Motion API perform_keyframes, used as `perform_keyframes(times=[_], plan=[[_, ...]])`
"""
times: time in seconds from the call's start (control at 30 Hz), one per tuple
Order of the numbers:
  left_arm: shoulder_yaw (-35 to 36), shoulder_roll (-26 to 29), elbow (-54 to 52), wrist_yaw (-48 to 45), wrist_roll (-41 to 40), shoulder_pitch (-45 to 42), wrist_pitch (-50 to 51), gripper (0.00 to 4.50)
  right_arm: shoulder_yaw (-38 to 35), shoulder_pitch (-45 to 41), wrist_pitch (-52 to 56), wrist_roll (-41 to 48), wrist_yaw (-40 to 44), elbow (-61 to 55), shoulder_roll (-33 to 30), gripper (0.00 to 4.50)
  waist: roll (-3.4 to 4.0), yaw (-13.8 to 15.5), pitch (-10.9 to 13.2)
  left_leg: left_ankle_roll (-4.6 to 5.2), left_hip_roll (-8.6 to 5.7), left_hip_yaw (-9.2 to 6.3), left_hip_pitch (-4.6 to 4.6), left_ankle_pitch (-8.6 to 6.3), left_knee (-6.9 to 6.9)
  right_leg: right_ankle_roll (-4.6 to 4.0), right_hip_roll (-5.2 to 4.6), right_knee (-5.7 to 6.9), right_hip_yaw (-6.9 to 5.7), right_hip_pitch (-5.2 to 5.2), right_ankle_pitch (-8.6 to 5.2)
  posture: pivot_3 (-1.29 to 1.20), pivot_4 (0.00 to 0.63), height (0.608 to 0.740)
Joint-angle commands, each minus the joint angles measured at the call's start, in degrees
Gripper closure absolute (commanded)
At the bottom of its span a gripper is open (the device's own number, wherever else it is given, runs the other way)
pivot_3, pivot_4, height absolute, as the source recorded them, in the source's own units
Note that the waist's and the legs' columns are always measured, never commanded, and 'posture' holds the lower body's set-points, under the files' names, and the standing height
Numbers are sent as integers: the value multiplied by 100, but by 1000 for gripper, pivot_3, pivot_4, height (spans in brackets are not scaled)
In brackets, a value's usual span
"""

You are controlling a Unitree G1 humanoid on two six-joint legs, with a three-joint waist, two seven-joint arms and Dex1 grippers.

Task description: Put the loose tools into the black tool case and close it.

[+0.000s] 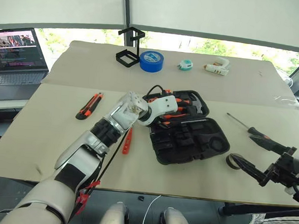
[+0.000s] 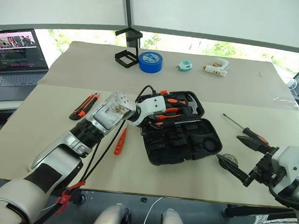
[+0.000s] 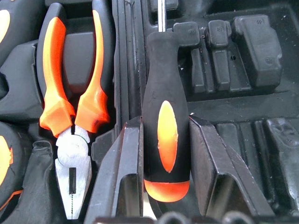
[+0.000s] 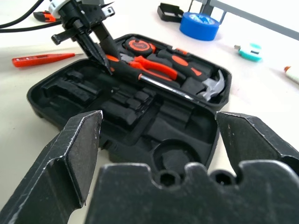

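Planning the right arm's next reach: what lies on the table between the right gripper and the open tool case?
In the left eye view, the small grey tape roll lies between the right gripper and the black tool case; otherwise bare table.

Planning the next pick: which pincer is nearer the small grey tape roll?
Right. The right pincer hangs open just beside the small grey tape roll; the left pincer is across the black tool case, shut on a screwdriver.
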Motion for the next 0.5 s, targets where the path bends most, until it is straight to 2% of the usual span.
perform_keyframes(times=[0.03, 0.23, 0.5], plan=[[-67, -84, -174, -151, 54, 21, 96, 3651, -134, -33, 40, 124, -60, -199, 20, 0, 0, 8, 0, 0, 0, 0, 1, 0, 0, 0, 0, 0, 0, 1, 0, 0, 150, 740], [-250, 24, -363, -232, 285, 28, 353, 3651, -78, -46, 118, 142, -125, -317, 73, 0, 0, 8, 0, 0, -1, -1, -3, 0, 0, 0, 0, 0, -1, 0, 0, 0, 150, 740], [-42, 28, -574, 18, 176, 183, 965, 3651, -29, 38, 144, 119, -194, -442, 198, 0, 1, 4, 0, 0, 2, -1, -1, 0, 0, 0, 2, 1, -1, -1, 0, 0, 150, 740]])
